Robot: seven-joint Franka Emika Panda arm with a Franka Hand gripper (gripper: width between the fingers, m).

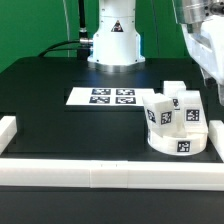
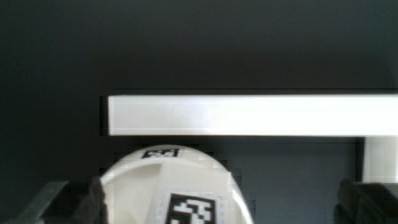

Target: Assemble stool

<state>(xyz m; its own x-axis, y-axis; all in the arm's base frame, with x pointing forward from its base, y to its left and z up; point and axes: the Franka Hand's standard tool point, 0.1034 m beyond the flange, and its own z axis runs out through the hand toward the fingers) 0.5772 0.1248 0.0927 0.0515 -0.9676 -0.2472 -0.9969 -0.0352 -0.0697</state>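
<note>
The stool stands at the front of the exterior view's right: a thick round white seat (image 1: 178, 143) with short blocky tagged legs (image 1: 163, 112) standing up from its top. My gripper (image 1: 208, 72) hangs above and just to the right of it, only partly in frame. In the wrist view a white tagged leg (image 2: 169, 185) rises between my dark fingers (image 2: 54, 205), close to one finger, with a wide dark gap to the other. The gripper (image 2: 214, 208) is open and grips nothing.
The marker board (image 1: 112, 97) lies flat mid-table before the robot base (image 1: 112, 40). Long white bars edge the table at the front (image 1: 100, 172), left (image 1: 8, 130) and right (image 1: 218, 135). In the wrist view a white bar (image 2: 249, 115) runs just beyond the leg.
</note>
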